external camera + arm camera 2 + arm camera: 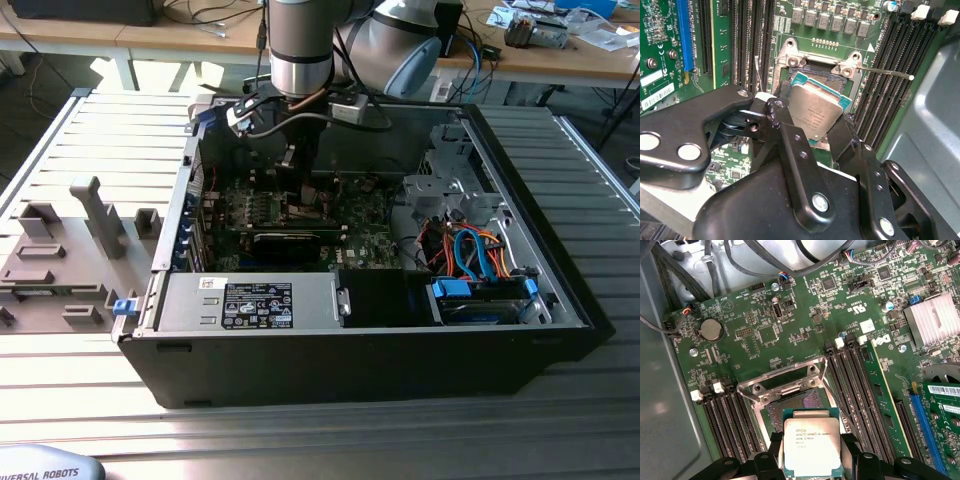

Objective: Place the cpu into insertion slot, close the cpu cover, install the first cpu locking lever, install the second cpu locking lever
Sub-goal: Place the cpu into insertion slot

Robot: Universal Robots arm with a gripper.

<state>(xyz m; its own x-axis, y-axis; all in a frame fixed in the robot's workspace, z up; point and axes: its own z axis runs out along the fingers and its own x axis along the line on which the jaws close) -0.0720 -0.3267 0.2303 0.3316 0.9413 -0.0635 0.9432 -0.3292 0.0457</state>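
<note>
My gripper (812, 452) is shut on the cpu (811, 442), a flat square chip with a silver top, gripped by two opposite edges. In both wrist views the chip hangs just over the insertion slot (792, 404), whose dark contact field shows beyond it. The cpu (815, 112) sits slightly tilted between the black fingers (785, 120). The cpu cover (781, 371), a silvery frame, stands swung open at the slot's far side. A thin locking lever (890, 74) sticks out beside the slot. In the exterior view the gripper (300, 170) reaches down into the open computer case.
Black memory slots (855, 390) flank the socket on both sides. A finned heat sink (935, 320) and a blue card slot (922, 430) lie nearby. Case walls (560, 260), a drive bay with orange and blue cables (470, 250), and a grey parts fixture (70, 260) outside the case.
</note>
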